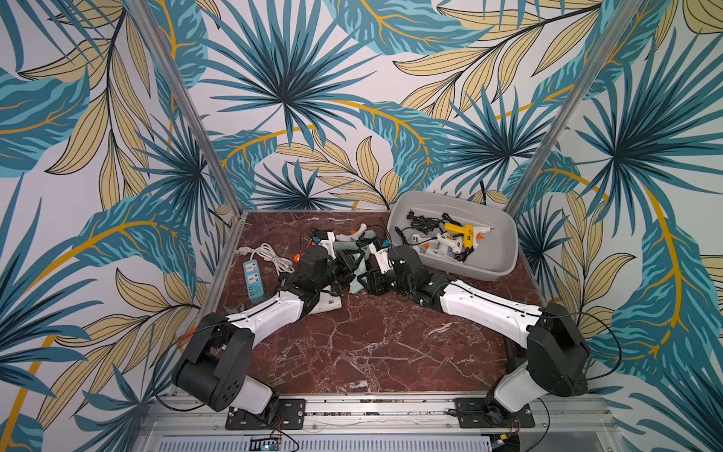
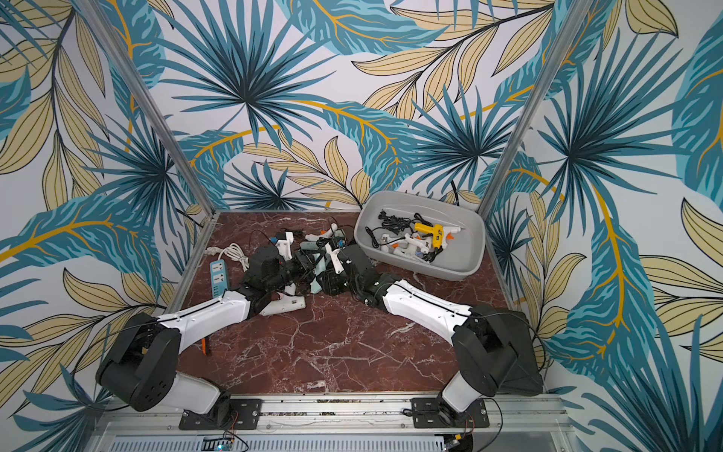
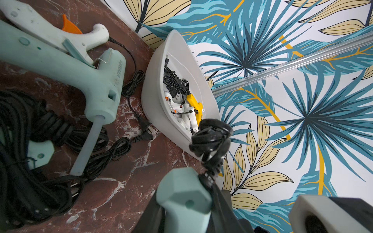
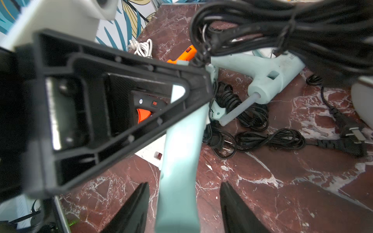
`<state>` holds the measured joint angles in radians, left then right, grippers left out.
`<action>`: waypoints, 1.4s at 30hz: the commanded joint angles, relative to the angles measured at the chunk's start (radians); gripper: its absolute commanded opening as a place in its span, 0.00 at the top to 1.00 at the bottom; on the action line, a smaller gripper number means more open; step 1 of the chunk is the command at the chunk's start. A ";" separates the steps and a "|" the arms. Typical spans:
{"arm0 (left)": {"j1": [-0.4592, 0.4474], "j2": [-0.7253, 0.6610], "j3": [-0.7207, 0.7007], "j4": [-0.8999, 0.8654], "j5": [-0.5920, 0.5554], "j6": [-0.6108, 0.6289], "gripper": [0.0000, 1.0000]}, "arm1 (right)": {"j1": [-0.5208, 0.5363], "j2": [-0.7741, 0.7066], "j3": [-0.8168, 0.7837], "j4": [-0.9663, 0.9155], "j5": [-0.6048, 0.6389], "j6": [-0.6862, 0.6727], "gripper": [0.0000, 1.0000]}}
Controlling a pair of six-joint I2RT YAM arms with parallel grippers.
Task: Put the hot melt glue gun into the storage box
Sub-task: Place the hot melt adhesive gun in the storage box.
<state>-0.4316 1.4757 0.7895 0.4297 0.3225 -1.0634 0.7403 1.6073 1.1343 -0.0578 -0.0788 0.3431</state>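
Storage box far-right, glue gun held centrally

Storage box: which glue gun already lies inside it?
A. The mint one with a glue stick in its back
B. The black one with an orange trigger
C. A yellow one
C: in both top views a yellow glue gun lies inside the storage box, beside white glue guns and black cords.
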 commanded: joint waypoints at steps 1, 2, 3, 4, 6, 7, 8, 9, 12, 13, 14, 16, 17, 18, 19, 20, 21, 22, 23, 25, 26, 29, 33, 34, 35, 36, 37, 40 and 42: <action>0.007 -0.035 0.039 0.041 0.000 0.011 1.00 | 0.006 0.026 0.039 -0.016 0.027 -0.013 0.47; 0.005 -0.033 0.039 0.043 0.000 0.012 1.00 | 0.005 0.028 0.041 -0.015 0.029 -0.013 0.51; 0.007 -0.030 0.040 0.042 -0.004 0.010 1.00 | 0.006 0.029 0.044 -0.012 0.035 -0.013 0.55; 0.007 -0.027 0.042 0.044 -0.003 0.006 1.00 | 0.005 0.029 0.045 -0.013 0.036 -0.013 0.58; 0.010 -0.018 0.043 0.060 -0.002 -0.007 1.00 | 0.005 0.023 0.045 -0.015 0.049 -0.015 0.67; 0.009 -0.013 0.043 0.070 -0.001 -0.012 1.00 | 0.006 0.021 0.048 -0.018 0.054 -0.015 0.70; 0.010 -0.008 0.043 0.082 0.000 -0.020 1.00 | 0.005 0.015 0.048 -0.025 0.061 -0.016 0.73; 0.009 -0.001 0.045 0.095 0.004 -0.026 1.00 | 0.005 0.009 0.047 -0.027 0.068 -0.017 0.77; 0.010 0.010 0.051 0.112 0.016 -0.034 0.95 | 0.006 -0.008 0.042 -0.040 0.100 -0.021 0.85; 0.009 0.011 0.052 0.113 0.018 -0.034 0.93 | 0.005 -0.013 0.041 -0.043 0.115 -0.022 0.88; 0.009 0.011 0.054 0.114 0.017 -0.032 0.88 | 0.006 -0.018 0.040 -0.049 0.131 -0.022 0.92; 0.010 0.008 0.054 0.116 0.018 -0.028 0.60 | 0.006 -0.029 0.046 -0.062 0.161 -0.020 1.00; 0.010 0.003 0.055 0.118 0.019 -0.023 0.43 | 0.005 -0.037 0.049 -0.073 0.173 -0.023 1.00; 0.012 -0.002 0.056 0.117 0.019 -0.016 0.24 | 0.006 -0.047 0.055 -0.086 0.192 -0.026 1.00; 0.015 -0.010 0.057 0.113 0.018 -0.009 0.12 | 0.006 -0.054 0.062 -0.103 0.220 -0.029 1.00; 0.018 -0.021 0.057 0.102 0.013 0.001 0.00 | 0.005 -0.064 0.075 -0.132 0.268 -0.030 1.00; 0.022 -0.036 0.055 0.089 0.006 0.015 0.00 | 0.004 -0.073 0.091 -0.167 0.326 -0.037 1.00; 0.024 -0.053 0.052 0.076 -0.004 0.026 0.00 | 0.003 -0.078 0.110 -0.218 0.378 -0.036 1.00; 0.028 -0.074 0.044 0.063 -0.016 0.039 0.00 | 0.001 -0.082 0.137 -0.263 0.438 -0.041 1.00; 0.036 -0.121 0.028 0.030 -0.052 0.067 0.00 | -0.008 -0.083 0.194 -0.344 0.536 -0.055 1.00; 0.040 -0.149 0.019 0.007 -0.073 0.086 0.00 | -0.014 -0.081 0.224 -0.378 0.581 -0.063 1.00; 0.047 -0.229 -0.006 -0.074 -0.145 0.141 0.00 | -0.047 -0.055 0.316 -0.475 0.689 -0.075 1.00; 0.054 -0.322 -0.038 -0.176 -0.233 0.208 0.00 | -0.115 0.035 0.471 -0.585 0.782 -0.110 1.00; 0.057 -0.344 -0.046 -0.202 -0.257 0.223 0.00 | -0.129 0.068 0.510 -0.599 0.806 -0.128 1.00; 0.059 -0.364 -0.053 -0.233 -0.278 0.239 0.00 | -0.145 0.102 0.551 -0.607 0.831 -0.150 1.00; 0.061 -0.381 -0.057 -0.260 -0.295 0.252 0.00 | -0.159 0.134 0.585 -0.613 0.848 -0.165 1.00; 0.064 -0.399 -0.060 -0.289 -0.313 0.267 0.00 | -0.175 0.174 0.632 -0.625 0.867 -0.181 1.00; 0.070 -0.445 -0.074 -0.361 -0.356 0.298 0.00 | -0.219 0.291 0.761 -0.671 0.899 -0.214 1.00; 0.074 -0.470 -0.081 -0.395 -0.373 0.314 0.00 | -0.244 0.370 0.845 -0.711 0.906 -0.229 1.00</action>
<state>-0.3683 1.0447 0.7258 0.1345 0.0162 -0.8131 0.5213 1.8957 1.9076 -0.6731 0.7544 0.1680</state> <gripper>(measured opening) 0.999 0.279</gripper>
